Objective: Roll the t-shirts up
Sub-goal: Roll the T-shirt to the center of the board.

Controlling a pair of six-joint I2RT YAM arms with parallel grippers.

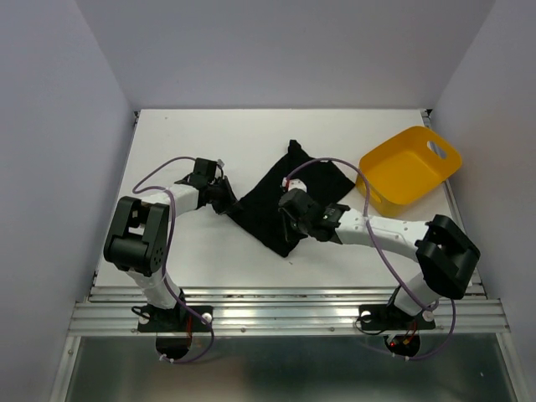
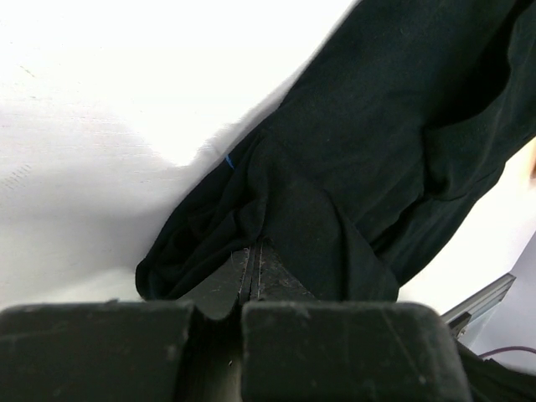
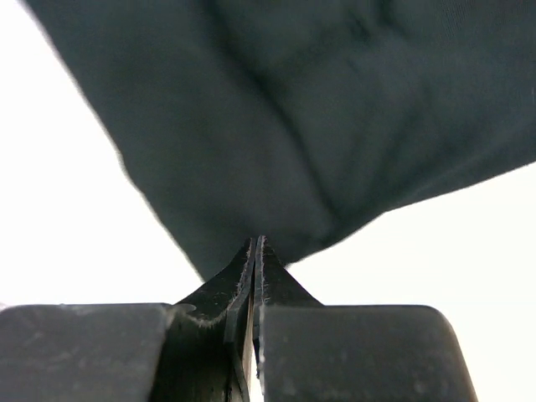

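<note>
- On the white counter [image 1: 193, 142], seen from above, one black t-shirt [image 1: 289, 197] lies roughly flat as a diamond in the middle, with a point of cloth reaching towards the far edge.
- The yellow plastic tub [image 1: 406, 172] stands off to the right of the shirt, near it but apart, with nothing visible inside.
- The left pincer [image 1: 226, 194] meets the shirt's left corner, and the right pincer [image 1: 291, 216] sits over its near-right part. Taking the cloth at two separate spots would probably let the arms fold or tension it before rolling.
- No roll has formed yet, so I judge the task to be at an early stage.
- At the left wrist, the left pincer [image 2: 254, 251] is closed, its fingers pressed together with a bunched fold of the t-shirt [image 2: 377, 142] gathered at the tips.
- The cloth runs up and to the right from there across the bright counter [image 2: 100, 100], so this grip seems to anchor that corner.
- At the right wrist, the right pincer [image 3: 255, 247] is also closed, its tips empty just above the pointed lower edge of the t-shirt [image 3: 318, 109].
- The cloth spreads above the tips, with the counter [image 3: 67, 209] pale on both sides. A pinch this fine probably takes only the top layer, and it could slip.
</note>
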